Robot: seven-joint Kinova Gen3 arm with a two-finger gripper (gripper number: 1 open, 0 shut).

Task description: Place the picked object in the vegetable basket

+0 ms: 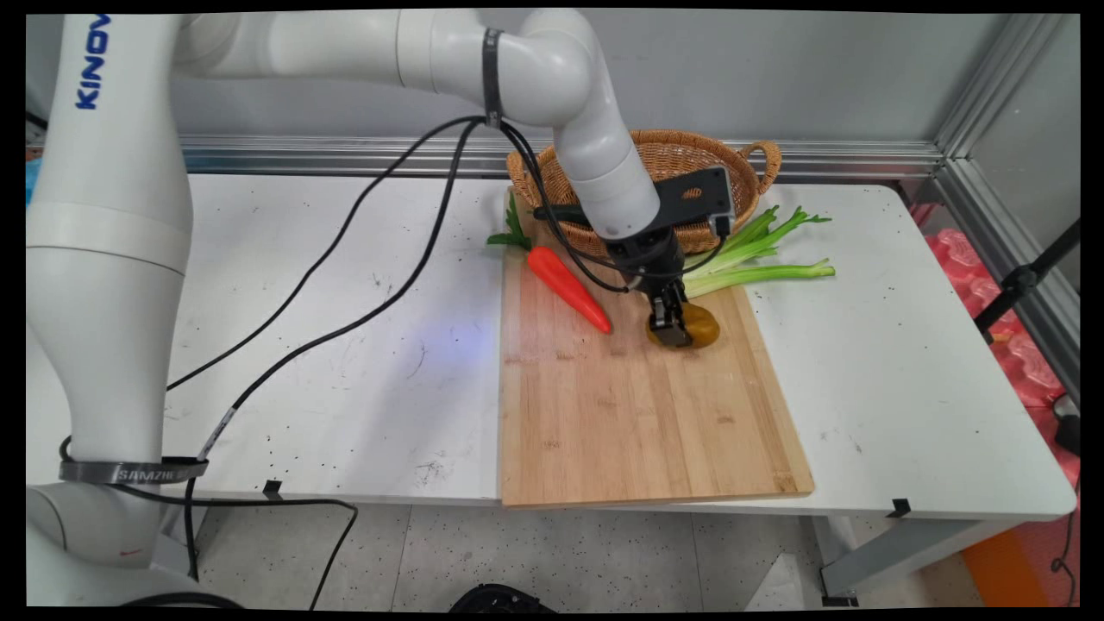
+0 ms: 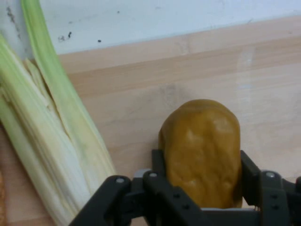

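A brown potato [image 1: 703, 325] [image 2: 202, 146] lies on the far right part of a bamboo cutting board [image 1: 638, 414] [image 2: 141, 80]. My gripper [image 1: 674, 332] [image 2: 201, 159] reaches down onto it, with one finger against each side of the potato, shut on it. The potato still looks to be resting on the board. In the hand view, pale green celery stalks [image 2: 51, 141] lie close on the left of the potato. In the main view the celery [image 1: 759, 259] lies just behind the gripper, across the board's far right corner.
An orange carrot [image 1: 569, 287] with green leaves lies on the board to the left of the gripper. A wicker basket [image 1: 768, 164] stands on the far end of the board by the wall. Black cables hang from the arm over the white table [image 1: 345, 345].
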